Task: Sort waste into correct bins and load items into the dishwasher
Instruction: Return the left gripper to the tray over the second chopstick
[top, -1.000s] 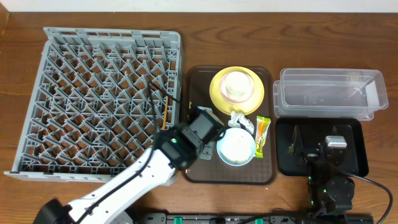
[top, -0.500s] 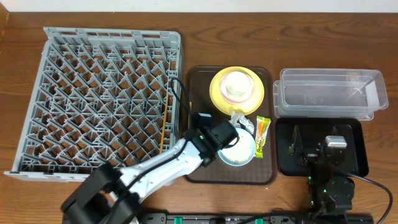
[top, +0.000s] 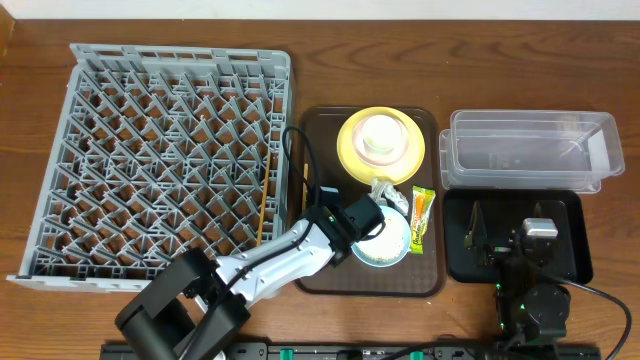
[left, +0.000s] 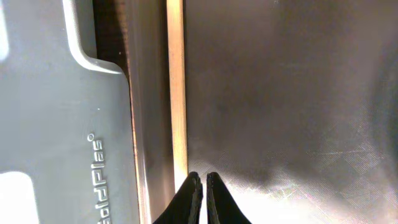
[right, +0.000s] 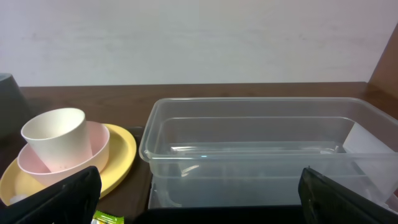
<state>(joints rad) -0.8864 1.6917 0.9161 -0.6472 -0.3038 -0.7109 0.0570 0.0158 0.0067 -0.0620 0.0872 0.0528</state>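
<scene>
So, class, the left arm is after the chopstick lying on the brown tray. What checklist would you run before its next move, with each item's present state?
1. Left fingers open enough to take the chopstick: not ok, they are shut.
2. Fingertips lined up on the chopstick: not ok, they sit just beside it.
3. Chopstick free of other items: ok, it lies alone along the brown tray rim.
4. Space in the dish rack: ok, only the other chopstick lies there.
5. Right fingers out of the way: ok, open, parked over the black tray.
</scene>
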